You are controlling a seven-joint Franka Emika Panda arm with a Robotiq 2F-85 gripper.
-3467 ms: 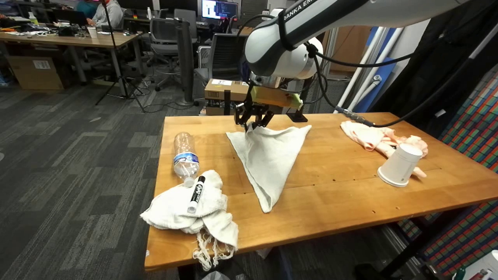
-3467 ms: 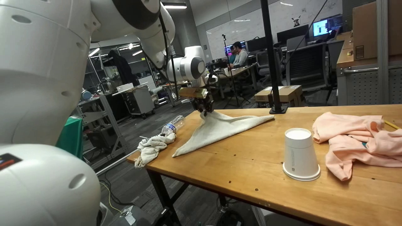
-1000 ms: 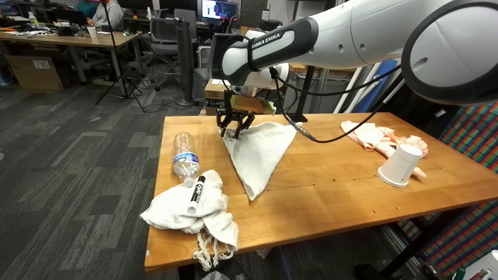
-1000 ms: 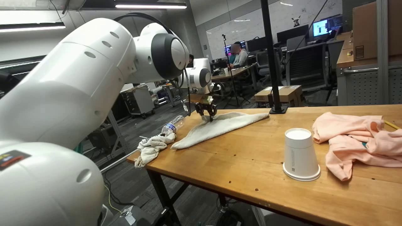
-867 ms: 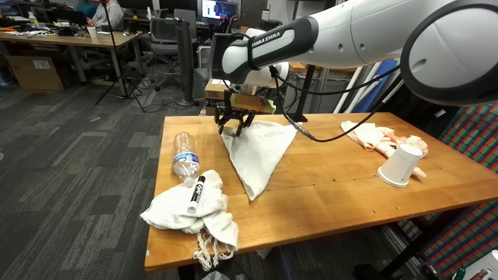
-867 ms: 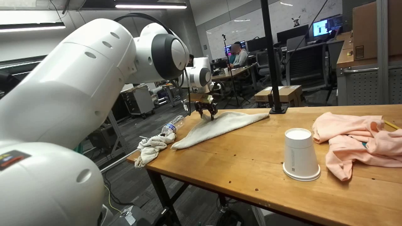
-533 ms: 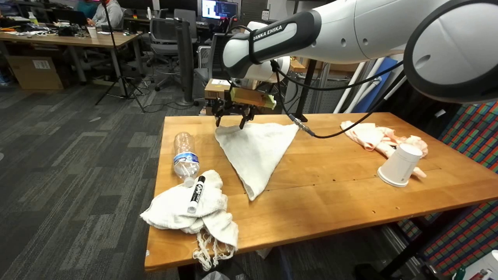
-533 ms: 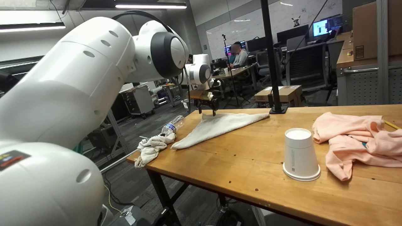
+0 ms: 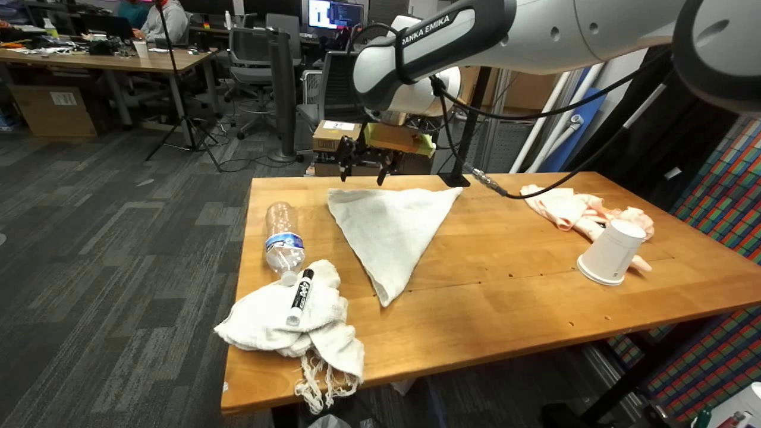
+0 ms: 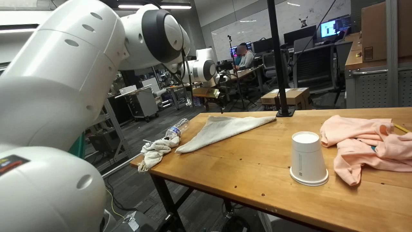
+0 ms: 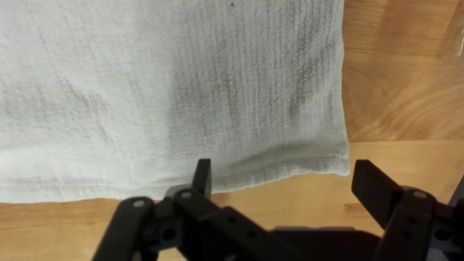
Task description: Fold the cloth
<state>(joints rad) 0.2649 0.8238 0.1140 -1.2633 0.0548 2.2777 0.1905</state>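
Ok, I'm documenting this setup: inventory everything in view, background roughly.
cloth: one, off-white, on table
bottle: one, clear, on table
fringed rag: one, white, table corner
marker: one, black and white, on fringed rag
cup: one, white, upside down on table
crumpled fabric: one heap, pink, near cup
thin stick: one, yellow, by crumpled fabric
table: one, brown, under these
post: one, black, table edge
desks, chairs, boxes, people: at least two each, mixed colours, background
robot arm: one, white and black, above table
jaws: one pair, black, open above cloth edge
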